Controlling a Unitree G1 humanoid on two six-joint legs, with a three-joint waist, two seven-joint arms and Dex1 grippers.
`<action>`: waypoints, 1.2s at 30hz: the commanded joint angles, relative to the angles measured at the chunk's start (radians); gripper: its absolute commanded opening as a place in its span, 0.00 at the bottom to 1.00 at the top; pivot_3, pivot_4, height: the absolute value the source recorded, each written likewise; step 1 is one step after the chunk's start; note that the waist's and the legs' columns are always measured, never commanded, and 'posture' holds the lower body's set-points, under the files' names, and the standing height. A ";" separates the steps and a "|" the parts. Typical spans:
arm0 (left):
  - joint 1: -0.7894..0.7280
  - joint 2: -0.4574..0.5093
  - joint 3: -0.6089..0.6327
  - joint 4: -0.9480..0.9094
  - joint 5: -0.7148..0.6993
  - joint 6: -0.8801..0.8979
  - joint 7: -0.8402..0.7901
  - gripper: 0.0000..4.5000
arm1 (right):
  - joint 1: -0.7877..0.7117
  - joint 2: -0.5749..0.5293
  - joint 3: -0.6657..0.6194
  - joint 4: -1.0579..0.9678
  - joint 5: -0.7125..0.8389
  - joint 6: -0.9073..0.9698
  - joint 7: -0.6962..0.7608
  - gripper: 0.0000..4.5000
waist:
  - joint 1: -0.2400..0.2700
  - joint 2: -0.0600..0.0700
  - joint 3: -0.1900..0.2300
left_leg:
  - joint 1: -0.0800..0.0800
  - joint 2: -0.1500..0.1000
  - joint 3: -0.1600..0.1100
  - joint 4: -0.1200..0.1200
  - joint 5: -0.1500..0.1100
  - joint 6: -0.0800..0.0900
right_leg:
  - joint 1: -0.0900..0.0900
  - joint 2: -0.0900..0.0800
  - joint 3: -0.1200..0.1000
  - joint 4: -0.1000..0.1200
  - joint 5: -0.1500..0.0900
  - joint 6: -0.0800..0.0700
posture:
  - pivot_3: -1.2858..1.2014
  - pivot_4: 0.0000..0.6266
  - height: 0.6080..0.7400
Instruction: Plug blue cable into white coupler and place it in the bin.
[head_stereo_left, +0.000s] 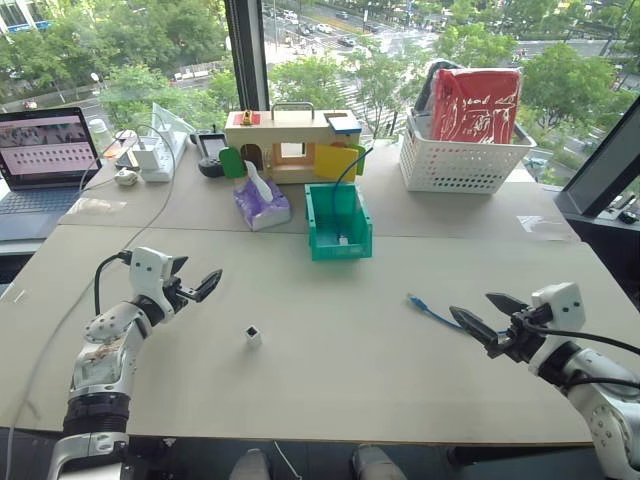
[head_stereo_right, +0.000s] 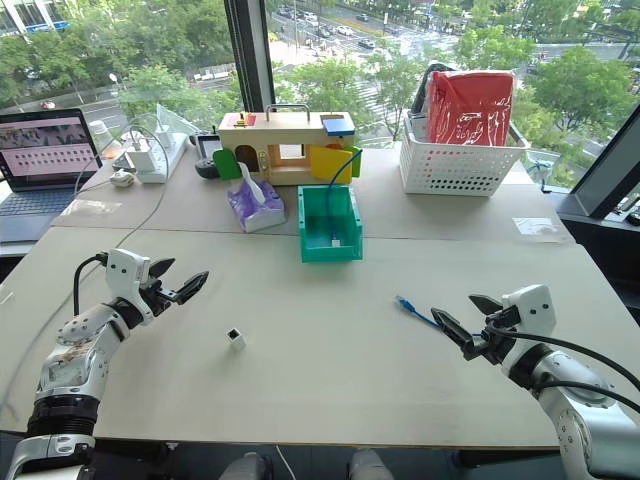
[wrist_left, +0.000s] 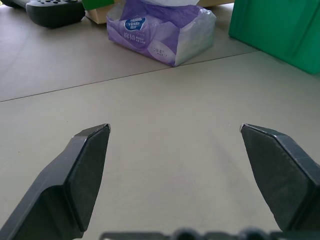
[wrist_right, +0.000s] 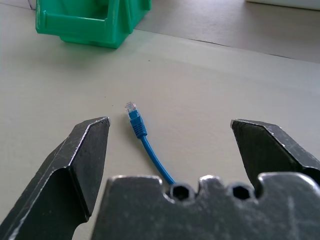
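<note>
The blue cable (head_stereo_left: 427, 309) lies on the table at the right, its plug end pointing toward the bin. My right gripper (head_stereo_left: 472, 306) hovers open just behind it, and in the right wrist view the cable (wrist_right: 140, 132) runs out from between the spread fingers of the right gripper (wrist_right: 169, 121). The tiny white coupler (head_stereo_left: 253, 335) stands alone near the table's front, left of centre. My left gripper (head_stereo_left: 200, 275) is open above the table, up and left of the coupler, with nothing between the fingers of the left gripper (wrist_left: 175, 127). The teal bin (head_stereo_left: 340, 248) sits at mid-table, with a thin cord hanging into it.
A purple tissue pack (head_stereo_left: 262, 205) lies left of the bin. Behind stand a wooden toy house (head_stereo_left: 290, 140) and a white lattice basket (head_stereo_left: 460, 160) holding a red bag. A laptop (head_stereo_left: 45, 150) and a power strip (head_stereo_left: 150, 158) with cords are at the far left.
</note>
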 joint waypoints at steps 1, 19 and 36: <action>-0.045 0.032 0.005 -0.016 -0.011 -0.022 -0.039 1.00 | -0.033 -0.028 -0.017 -0.006 -0.007 -0.029 0.008 1.00 | 0.000 0.000 0.000 | 0.000 0.000 0.000 0.000 0.000 0.000 | 0.000 0.000 0.000 0.000 0.000 0.000 | 0.52 0.24 0.86; -0.005 0.190 0.011 -0.395 -0.218 0.199 -0.288 1.00 | -0.450 -0.117 0.362 0.510 -0.216 -0.110 0.287 1.00 | 0.000 0.000 0.000 | -0.001 0.000 0.000 0.002 -0.001 0.002 | 0.000 0.000 -0.001 0.000 -0.001 0.000 | 0.52 0.24 0.86; -0.106 0.223 -0.080 -0.410 -0.215 0.230 -0.375 1.00 | -0.530 -0.104 0.517 0.585 -0.342 -0.296 0.483 0.02 | -0.001 0.000 0.000 | 0.000 0.000 0.000 0.003 -0.001 0.002 | 0.001 0.000 -0.001 0.000 -0.001 0.000 | 0.52 0.24 0.86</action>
